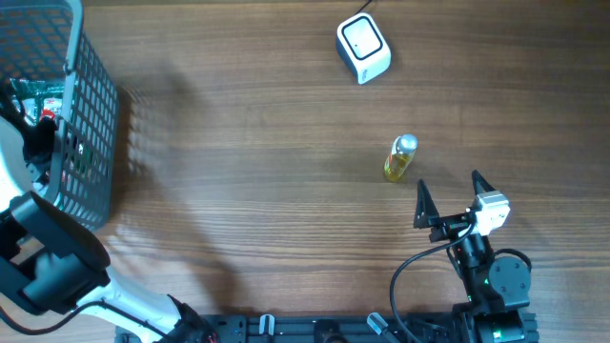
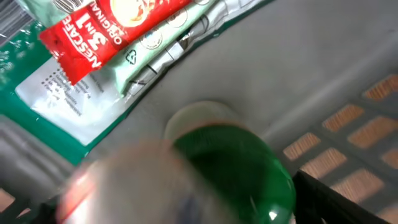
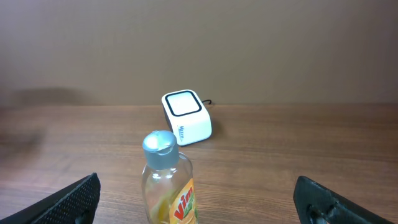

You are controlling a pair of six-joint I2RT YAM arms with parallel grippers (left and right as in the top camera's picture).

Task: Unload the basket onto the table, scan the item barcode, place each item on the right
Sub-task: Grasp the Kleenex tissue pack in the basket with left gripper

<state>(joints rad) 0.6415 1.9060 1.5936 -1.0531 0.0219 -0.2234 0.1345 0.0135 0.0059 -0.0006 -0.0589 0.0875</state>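
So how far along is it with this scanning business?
Early, by the look of it. Done: one yellow bottle stands out on the table, before the white scanner; whether it was scanned I cannot tell. In hand: the left arm reaches into the basket, its camera over a green item beside a Nescafe sachet. The right gripper is open, empty. Left: presenting a barcode to the scanner.

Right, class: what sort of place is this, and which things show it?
Probably a mock shop checkout on a wooden table: a white barcode scanner, a grey basket holding packaged groceries, and a small yellow bottle standing near the scanner.
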